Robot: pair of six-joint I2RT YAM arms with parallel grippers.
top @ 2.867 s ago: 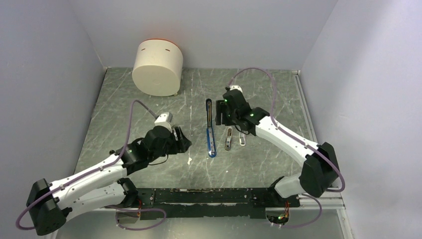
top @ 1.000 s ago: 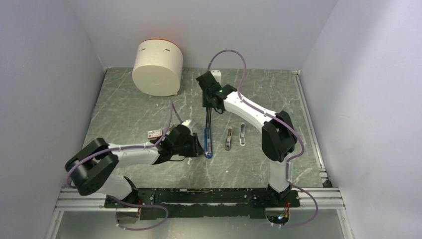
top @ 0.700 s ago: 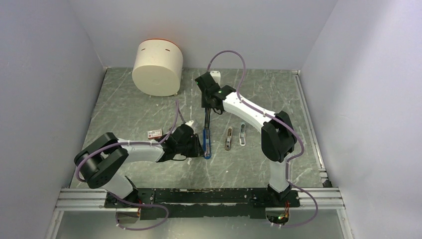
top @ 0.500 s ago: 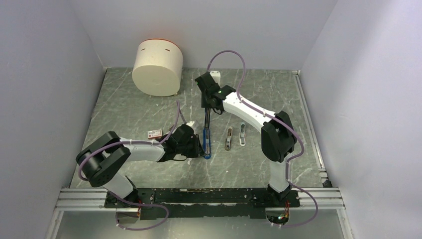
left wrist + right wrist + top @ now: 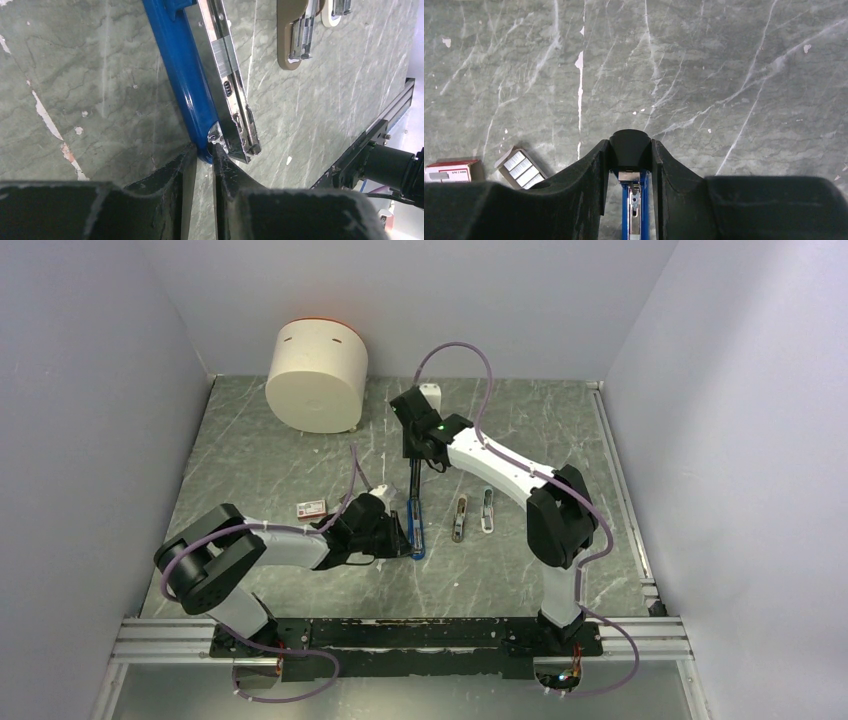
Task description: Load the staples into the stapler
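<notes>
The stapler lies on the table, hinged open. Its blue base is flat and its black top arm is swung away toward the far side. In the silver channel sits what I take for the staple block, short, ribbed and grey, a little ahead of the left gripper's fingertips. It could instead be part of the feed.

The left gripper has its fingers drawn almost together on the near tip of the blue base, pinching it. The right gripper is clamped on the rounded end of the black arm, with the channel running on beneath, between its fingers.

The red staple box lies well to the left of the right gripper, with an open tray of pale strips just beside it. A tan piece and a pale-blue piece lie on the far side of the stapler from the left gripper, apart from it.

If the block is truly seated, the loading itself is done. What is left is to swing the arm down and shut the stapler.
</notes>
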